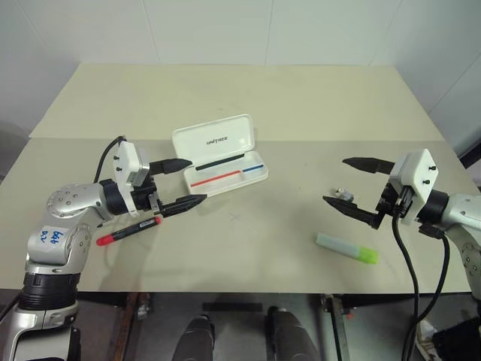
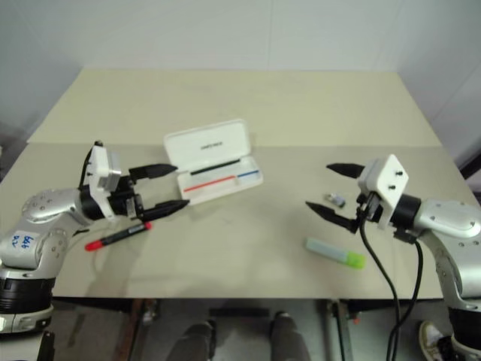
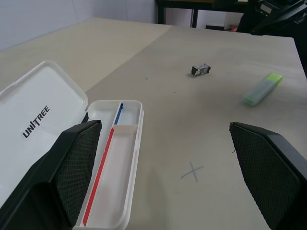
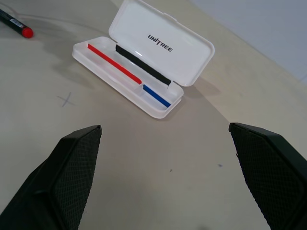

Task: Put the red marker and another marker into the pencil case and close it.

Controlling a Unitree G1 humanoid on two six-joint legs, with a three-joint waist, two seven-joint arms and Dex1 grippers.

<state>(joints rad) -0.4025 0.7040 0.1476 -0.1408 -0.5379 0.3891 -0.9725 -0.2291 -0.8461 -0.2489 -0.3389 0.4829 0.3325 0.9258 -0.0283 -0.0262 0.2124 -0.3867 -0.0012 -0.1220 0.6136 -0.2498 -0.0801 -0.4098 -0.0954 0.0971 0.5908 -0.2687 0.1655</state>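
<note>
Markers are both out on the table, neither yet picked up, and the pencil case [image 1: 220,154] lies open in the middle with its lid tipped back and its tray bare apart from the red, blue and black lines inside. Taking that case as the landmark: the red marker [image 1: 129,231] lies on the robot's left of it and nearer the robot, flat on the table, just under the left gripper [image 1: 184,181]; the pale green highlighter [image 1: 346,247], the other marker, lies well off to the robot's right of the case and nearer the robot, below the right gripper [image 1: 348,180]. A small dark clip-like object [image 1: 345,195] sits between the case and the highlighter, close to the right gripper. Both sets of jaws stand spread wide and hold nothing, each hovering above the table and pointing inward toward the case. By my reading the task is at its very start: the first pickup is still to come. The next move likely calls for the left gripper to drop and line up across the red marker's slim barrel, which lies low and could roll. The table [image 1: 301,98] is a plain beige top with a seam running across behind the case and a faint pencilled cross in front of it; pale walls stand behind.
</note>
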